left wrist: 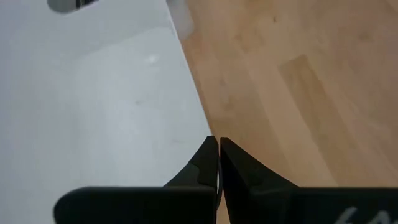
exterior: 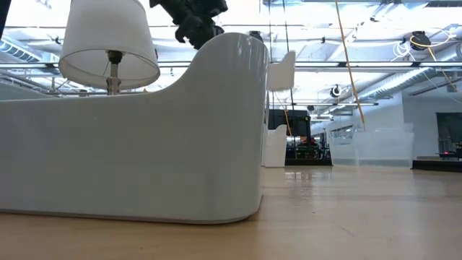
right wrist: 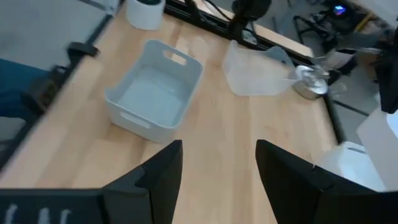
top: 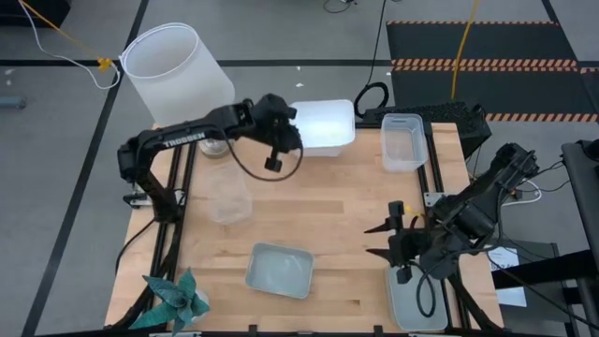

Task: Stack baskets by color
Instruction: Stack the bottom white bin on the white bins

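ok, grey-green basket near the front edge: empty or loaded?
Empty. The grey-green basket sits upright on the table, and the high and right wrist views show only its bare floor.

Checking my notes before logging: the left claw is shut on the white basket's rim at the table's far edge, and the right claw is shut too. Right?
Not quite. The right claw is open, as the right wrist view shows. The left claw is shut on the white basket's rim, holding it up.

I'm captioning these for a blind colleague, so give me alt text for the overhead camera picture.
Seen from above, the left gripper, shut, holds up a white basket by its rim at the wooden table's far edge. The right gripper, open and empty, hovers near the right side. A grey-green basket, three clear baskets, a lampshade and a teal plant are spread around.
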Robot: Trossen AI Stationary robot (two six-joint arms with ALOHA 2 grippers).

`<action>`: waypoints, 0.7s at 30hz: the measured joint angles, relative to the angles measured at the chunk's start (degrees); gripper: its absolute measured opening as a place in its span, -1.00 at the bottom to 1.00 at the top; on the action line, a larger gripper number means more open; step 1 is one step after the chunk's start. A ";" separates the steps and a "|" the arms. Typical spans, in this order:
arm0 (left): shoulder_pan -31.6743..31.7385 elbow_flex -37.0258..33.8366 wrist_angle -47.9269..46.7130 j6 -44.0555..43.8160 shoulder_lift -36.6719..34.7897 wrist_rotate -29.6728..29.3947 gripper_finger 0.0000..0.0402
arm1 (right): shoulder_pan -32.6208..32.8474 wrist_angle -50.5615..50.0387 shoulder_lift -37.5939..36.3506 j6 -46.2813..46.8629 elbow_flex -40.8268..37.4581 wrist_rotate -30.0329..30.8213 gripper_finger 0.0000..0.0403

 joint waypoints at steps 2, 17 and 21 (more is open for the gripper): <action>2.01 0.04 0.81 0.68 -0.02 2.58 -0.98 | -0.01 0.00 0.00 -0.91 -1.00 1.96 -0.01; 9.28 -0.01 1.46 3.64 4.48 7.07 -0.98 | -0.57 0.61 -3.99 -4.47 -10.41 15.78 -0.01; 10.50 0.00 1.76 4.50 5.99 8.21 -0.97 | -1.49 2.51 -7.72 -4.84 -13.55 15.51 -0.01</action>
